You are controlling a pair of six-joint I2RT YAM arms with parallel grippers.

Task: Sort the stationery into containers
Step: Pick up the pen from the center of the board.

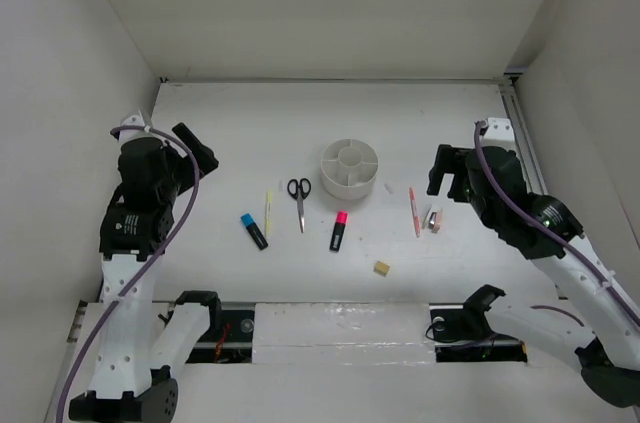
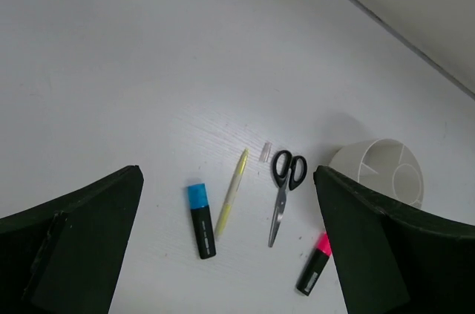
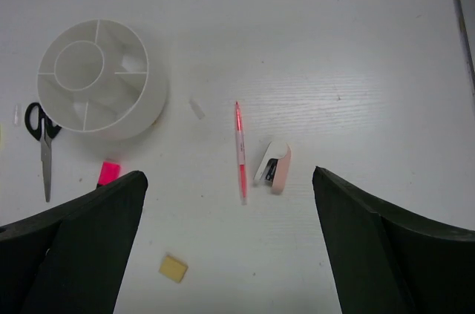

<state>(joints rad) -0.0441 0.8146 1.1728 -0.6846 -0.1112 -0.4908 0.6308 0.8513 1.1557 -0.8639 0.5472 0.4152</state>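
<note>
Tan eraser [image 1: 381,267] lies nearest the arm bases on the tabletop [image 1: 230,113], on the near side of the white organiser [image 1: 350,169] & a bit to its R. Pink-cap highlighter [image 1: 340,231] is next, just on the organiser's near side, pink end pointing at it. Blue-cap highlighter [image 1: 254,230] is about as near, but well L of the organiser.

Pink stapler [image 1: 433,220] & red pen [image 1: 414,211] lie side by side R of the organiser, pen btw stapler & organiser. Can't tell if they touch. Yellow pen [image 1: 268,211] & scissors [image 1: 299,198] lie L of the organiser, scissors closer to it. Blades are shut, black handles at the far end. A small clear bit [image 2: 266,151] sits btw pen tip & scissor handles.

The organiser stands upright: a round cup in the middle w/ split parts all around.

R end effector [image 1: 445,171] hangs above the tabletop, R of the organiser, just past the red pen & pink stapler. Its fingers [image 3: 74,247] are spread wide, holding nothing. In its wrist view, pen & stapler show in the gap btw them.

L end effector [image 1: 198,151] hangs well L of the organiser, a bit farther back. Its fingers [image 2: 74,247] are spread wide too, holding nothing. Blue-cap highlighter, yellow pen & scissors show btw them, down on the tabletop.
</note>
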